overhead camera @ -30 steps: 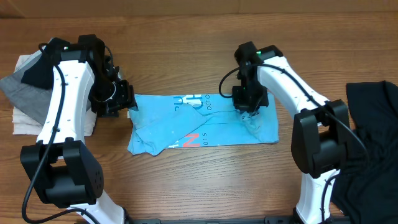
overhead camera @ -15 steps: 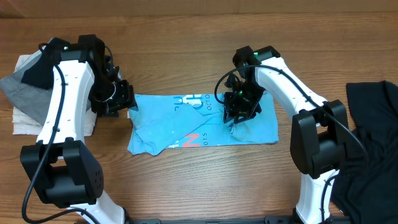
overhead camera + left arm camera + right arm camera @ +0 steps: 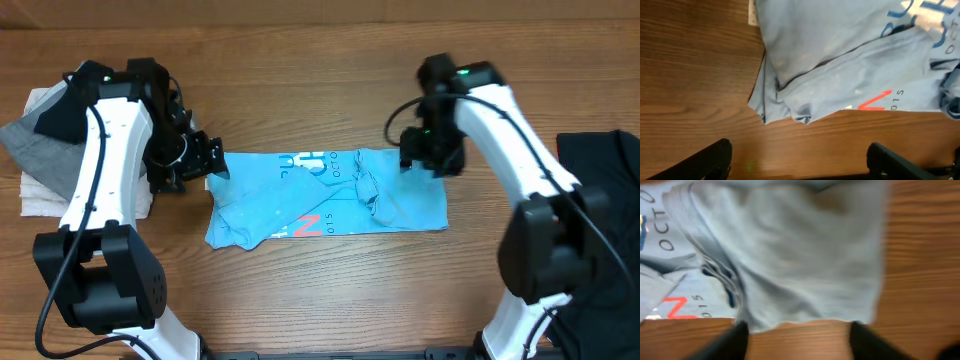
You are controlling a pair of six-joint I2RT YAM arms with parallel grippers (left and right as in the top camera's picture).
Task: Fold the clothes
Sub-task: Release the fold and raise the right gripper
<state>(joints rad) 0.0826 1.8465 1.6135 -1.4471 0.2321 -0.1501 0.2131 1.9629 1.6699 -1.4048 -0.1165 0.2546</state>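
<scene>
Two grippers, both with jaws apart and empty. The left gripper [image 3: 210, 165] is at the shirt's left edge, the right gripper [image 3: 425, 160] over its upper right corner.

The light blue T-shirt [image 3: 330, 205] lies mid-table [image 3: 300, 300] as a wide band, lettering up. The black garment [image 3: 600, 190] is well apart at the right edge, untouched.

My read: between grasps, next fold pending.

- Flatten the bunched ridge [image 3: 368, 192] right of centre first, or it gets locked into the fold.
- Left wrist view shows offset layers at the lower left corner. Pinch all of them, not just the top sheet.
- Lift both ends level and lay them over. Don't drag on the wood.
- Keep the left arm off the grey-and-white stack [image 3: 45, 150] beside it.
</scene>
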